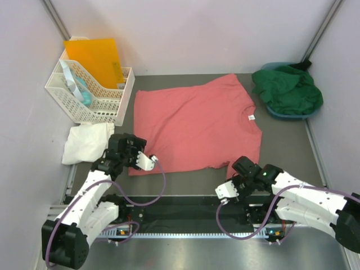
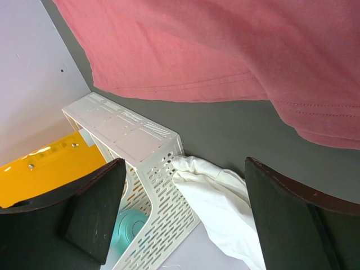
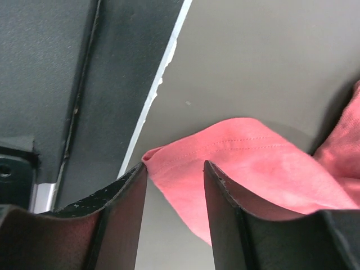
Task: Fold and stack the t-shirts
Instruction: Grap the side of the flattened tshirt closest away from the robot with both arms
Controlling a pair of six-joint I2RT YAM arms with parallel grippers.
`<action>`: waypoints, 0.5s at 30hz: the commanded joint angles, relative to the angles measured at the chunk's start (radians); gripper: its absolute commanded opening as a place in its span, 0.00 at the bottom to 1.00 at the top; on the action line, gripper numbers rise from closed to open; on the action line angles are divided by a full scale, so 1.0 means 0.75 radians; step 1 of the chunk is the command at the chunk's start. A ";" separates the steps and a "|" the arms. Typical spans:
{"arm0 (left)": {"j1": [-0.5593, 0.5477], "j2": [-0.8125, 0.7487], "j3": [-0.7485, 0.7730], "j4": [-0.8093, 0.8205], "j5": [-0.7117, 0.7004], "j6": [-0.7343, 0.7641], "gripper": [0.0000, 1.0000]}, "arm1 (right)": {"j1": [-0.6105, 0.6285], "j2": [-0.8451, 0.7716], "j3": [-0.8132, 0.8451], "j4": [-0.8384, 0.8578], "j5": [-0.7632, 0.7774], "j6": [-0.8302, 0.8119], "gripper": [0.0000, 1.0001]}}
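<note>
Shirts lie apart on the dark grey table (image 1: 185,180): the salmon-pink short-sleeved cloth t-shirt (image 1: 194,121) spread flat at centre, the crumpled dark green cloth t-shirt (image 1: 289,90) at two o'clock, the bunched white cloth t-shirt (image 1: 84,142) at nine. The left gripper (image 1: 147,162), at the pink hem's seven o'clock corner, gapes wide, holding nothing. The right gripper (image 3: 174,167), at five o'clock, stands half apart, a pink sleeve fold in its gap.

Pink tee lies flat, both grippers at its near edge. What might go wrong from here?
1. The right gripper stands open at just the tip of the pink t-shirt sleeve. Closing there may catch only the hem, which could slip out.
2. The left gripper hangs open by the shirt's near corner, with the white t-shirt and the basket close beside it. A sideways sweep could drag the white one.
</note>
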 commanded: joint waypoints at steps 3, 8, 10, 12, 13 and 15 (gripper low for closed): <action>0.006 0.018 0.054 -0.002 0.015 0.011 0.91 | 0.023 0.014 -0.036 0.063 -0.038 -0.003 0.35; 0.006 0.038 0.036 0.002 0.017 -0.014 0.91 | 0.025 -0.010 -0.038 0.032 -0.007 -0.020 0.01; 0.006 0.047 0.027 -0.008 0.032 -0.030 0.91 | 0.023 -0.023 -0.018 -0.017 0.009 -0.028 0.00; 0.006 0.047 0.015 -0.031 0.044 -0.030 0.90 | 0.023 -0.039 0.037 -0.092 0.021 -0.042 0.00; 0.006 0.047 0.009 -0.051 0.052 -0.020 0.91 | 0.023 -0.043 0.060 -0.117 0.030 -0.042 0.00; 0.006 0.030 -0.024 -0.045 0.070 -0.024 0.91 | 0.023 -0.049 0.135 -0.184 0.062 -0.044 0.00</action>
